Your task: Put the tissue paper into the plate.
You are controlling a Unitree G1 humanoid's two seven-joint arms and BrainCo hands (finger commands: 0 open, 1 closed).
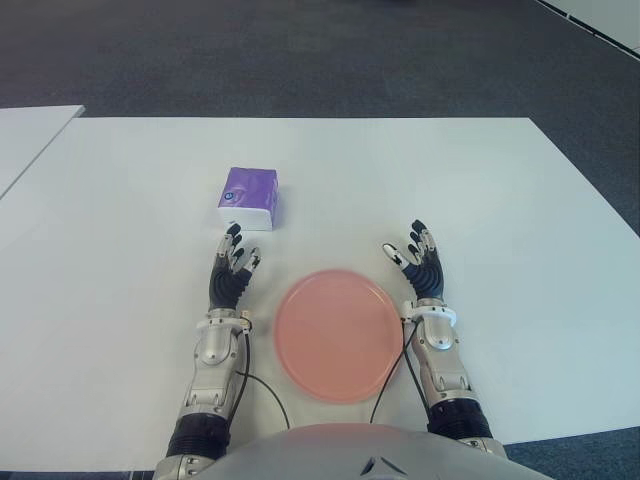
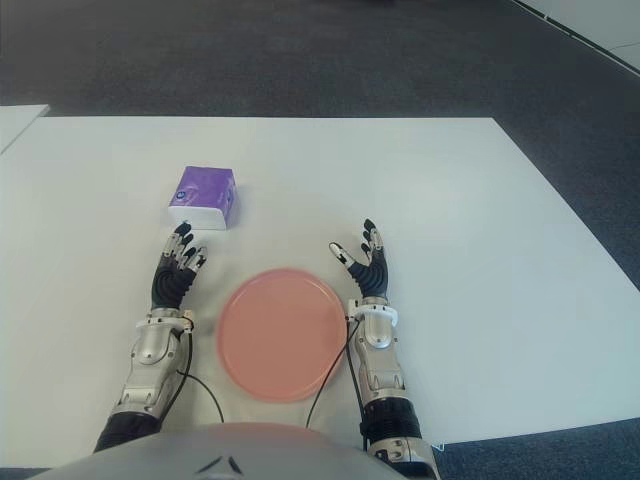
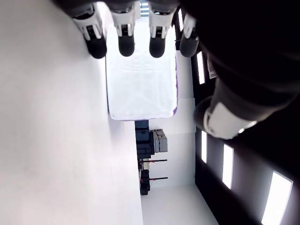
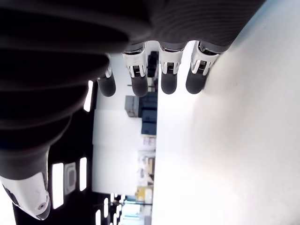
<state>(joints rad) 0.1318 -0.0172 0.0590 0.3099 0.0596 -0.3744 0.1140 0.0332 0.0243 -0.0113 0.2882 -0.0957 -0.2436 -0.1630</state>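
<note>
A purple and white tissue pack [image 1: 248,198] lies on the white table [image 1: 500,200], left of centre. A round pink plate [image 1: 338,335] sits near the table's front edge, between my two hands, with nothing on it. My left hand [image 1: 233,266] is just short of the pack and to the left of the plate, fingers spread and holding nothing; its wrist view shows the pack [image 3: 140,79] just beyond the fingertips [image 3: 126,44]. My right hand [image 1: 418,262] shows at the plate's right side, fingers spread and empty [image 4: 150,84].
A second white table [image 1: 25,135] stands at the far left, with a narrow gap between it and mine. Dark carpet [image 1: 300,50] lies beyond the far edge.
</note>
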